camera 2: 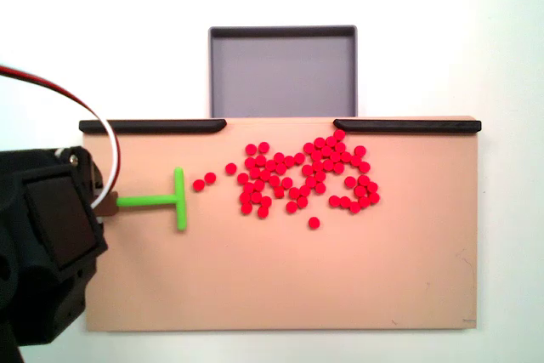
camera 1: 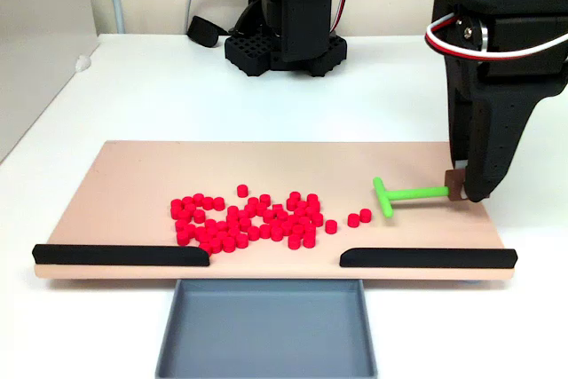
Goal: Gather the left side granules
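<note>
The black two-finger gripper is clamped on the stem end of the green plastic T-shaped tool, whose crossbar sits just beside the small bright red cylindrical granules on the tan board.

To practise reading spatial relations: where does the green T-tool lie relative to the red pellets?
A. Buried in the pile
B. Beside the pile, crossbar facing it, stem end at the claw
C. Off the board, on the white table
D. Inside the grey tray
B: the T-tool lies on the board beside the pellets, its crossbar towards them and its stem end at the claw.

Lab-like bench: white table, board
</note>
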Available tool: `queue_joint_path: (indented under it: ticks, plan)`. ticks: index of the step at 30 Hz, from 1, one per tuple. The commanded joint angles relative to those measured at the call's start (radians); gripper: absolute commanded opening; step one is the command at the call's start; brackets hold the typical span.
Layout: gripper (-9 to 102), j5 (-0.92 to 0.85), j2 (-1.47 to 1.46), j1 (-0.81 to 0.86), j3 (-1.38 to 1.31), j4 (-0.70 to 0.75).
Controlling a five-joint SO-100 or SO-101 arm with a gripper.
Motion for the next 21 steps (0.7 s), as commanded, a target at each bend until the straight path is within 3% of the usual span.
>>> queue_joint_path:
  ticks: [1,21]
  plan:
    - [0,-0.011,0.002,0.012,-0.034,-0.006]
    - [0,-0.011,-0.077,0.02,-0.1,0.005]
